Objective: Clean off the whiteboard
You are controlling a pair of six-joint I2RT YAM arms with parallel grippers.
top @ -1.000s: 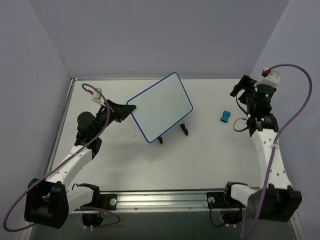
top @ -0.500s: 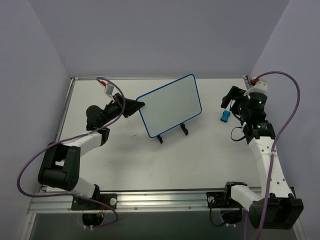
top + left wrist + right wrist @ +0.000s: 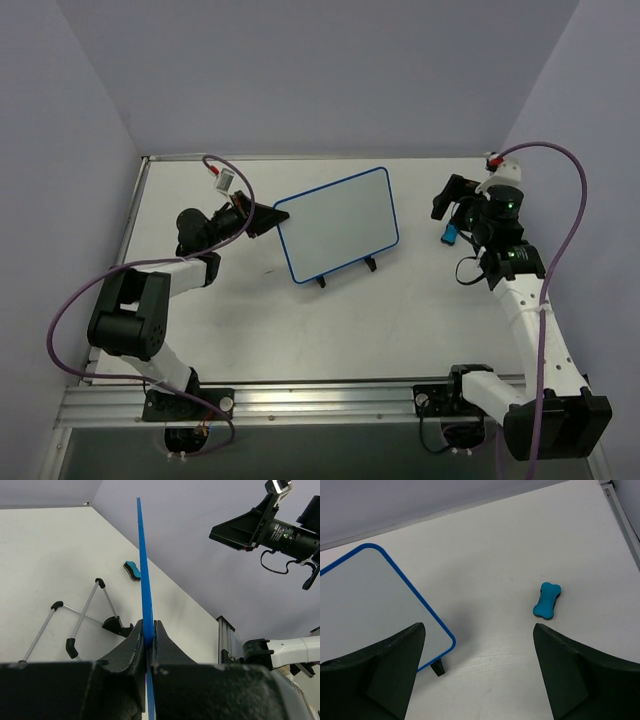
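Now, top view: your left gripper [image 3: 272,213] pinches the left edge of the whiteboard [image 3: 335,225], which stands mid-worktop, toward the far edge, on its feet [image 3: 371,265]. Over the last second the board has swung from a steeper diagonal to a slighter tilt. The left arm has moved right, away from the left edge of the worktop [image 3: 400,320]. Your right gripper [image 3: 448,198] has come in from the right edge and now hangs high above the worktop, well away from the eraser [image 3: 451,236], near the far right corner. The board face looks blank here; no writing shows.

Left wrist view: the left gripper [image 3: 148,637] has its jaws pressed together on the blue rim. The whiteboard [image 3: 142,565] is seen edge-on and upright. The feet [image 3: 117,625] appear to sit on the worktop, and the eraser [image 3: 132,571] lies beyond, well apart from the board.

Right wrist view: the right gripper [image 3: 479,630] is spread wide with nothing between its fingers [image 3: 385,670]. The eraser [image 3: 547,600] lies flat ahead, nearer the right finger, untouched. A rounded corner of the whiteboard [image 3: 365,595] and one foot show at left.

Likely reading: the board is braced and you're lining up to pick the eraser. Wiping hasn't started, so the task is early.
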